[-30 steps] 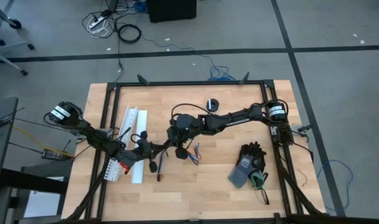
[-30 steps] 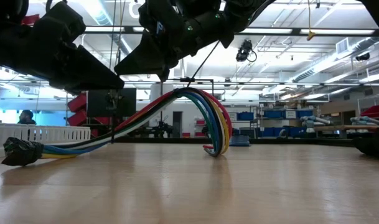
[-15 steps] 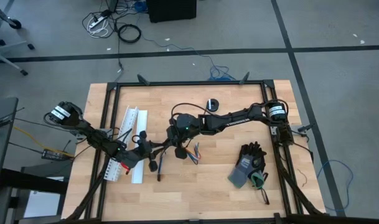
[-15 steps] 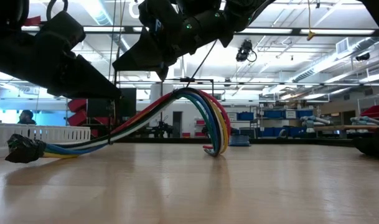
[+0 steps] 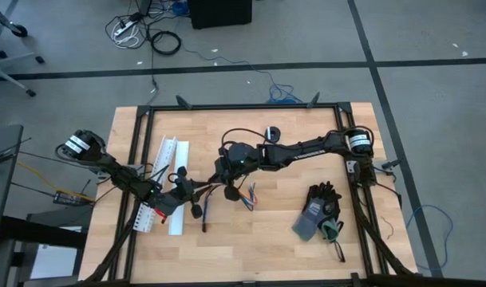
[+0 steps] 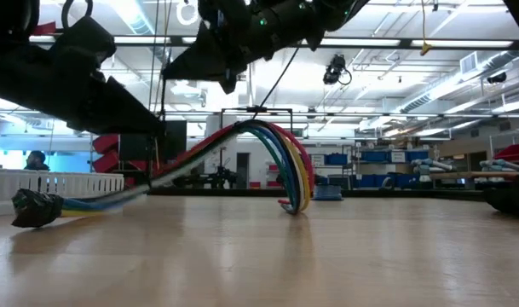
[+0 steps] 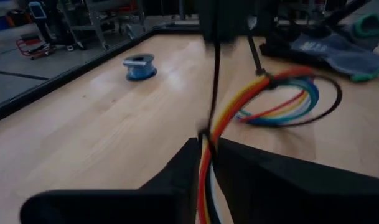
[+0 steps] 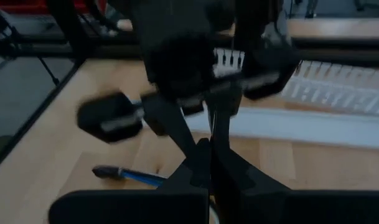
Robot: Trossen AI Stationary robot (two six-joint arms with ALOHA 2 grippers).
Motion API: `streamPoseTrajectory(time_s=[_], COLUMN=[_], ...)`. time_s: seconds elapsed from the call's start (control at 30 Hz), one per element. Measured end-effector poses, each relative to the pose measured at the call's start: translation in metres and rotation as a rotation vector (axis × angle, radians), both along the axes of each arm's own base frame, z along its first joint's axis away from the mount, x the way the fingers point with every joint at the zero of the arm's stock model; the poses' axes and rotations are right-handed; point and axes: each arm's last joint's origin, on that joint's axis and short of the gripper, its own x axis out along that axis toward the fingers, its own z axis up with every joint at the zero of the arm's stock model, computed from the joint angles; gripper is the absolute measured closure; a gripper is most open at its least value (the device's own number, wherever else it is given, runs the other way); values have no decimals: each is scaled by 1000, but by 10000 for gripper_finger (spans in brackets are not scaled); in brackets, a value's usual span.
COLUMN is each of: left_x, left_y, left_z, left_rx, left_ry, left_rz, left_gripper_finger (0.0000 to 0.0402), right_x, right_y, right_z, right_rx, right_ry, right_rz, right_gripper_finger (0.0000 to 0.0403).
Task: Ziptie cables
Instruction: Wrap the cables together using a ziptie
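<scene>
On my left, the left claw (image 5: 183, 194) is slightly open around the cables (image 6: 276, 141) near their low end; its wrist view shows the orange and white wires (image 7: 264, 87) running out between the fingers into a loop. Compared with half a second ago, the dark wrapped end of the bundle (image 6: 33, 207) has sagged a little toward the bench (image 5: 290, 231), and the run up to the arch looks straighter.

Moving right, the real change is the right claw (image 6: 229, 81): it has climbed since the earlier frames while the arch of cables sits where it was. It is clenched, and I read the thin black strip between its fingers as the ziptie (image 6: 276, 81), rising nearly straight up from the bundle at the left claw. My judgement is that the tie's tail is being drawn through, so the loop around the bundle should be tightening; I cannot see the tie's head clearly enough to confirm.

The bench is pale wood in a black frame. From left to right it carries a white slotted channel (image 5: 169, 155), a small blue spool (image 7: 139, 64) and dark work gloves (image 5: 318, 209). Beyond it is a grey taped floor with loose cords (image 5: 139, 32); the low view shows shelving with blue bins (image 6: 378, 158), and a person (image 6: 36, 159) far off at the left.
</scene>
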Motion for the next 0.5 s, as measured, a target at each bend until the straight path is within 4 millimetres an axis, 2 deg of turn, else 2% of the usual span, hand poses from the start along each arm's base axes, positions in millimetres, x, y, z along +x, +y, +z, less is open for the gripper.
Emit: streamPoseTrajectory(time_s=[0.2,0.37,0.5], left_x=[-1,-1,0], left_y=[0,0,-3], left_z=[-2,-2,-2], left_rx=[6,3,1], left_ry=[19,20,46], left_rz=[-7,-18,-104], left_gripper_finger=[360,356,328], right_x=[-4,-6,-9], right_y=[0,0,0], right_z=[13,12,7], right_rx=[-4,-2,6], right_ry=[-22,6,65], right_rz=[-8,-9,4], right_gripper_finger=[403,403,402])
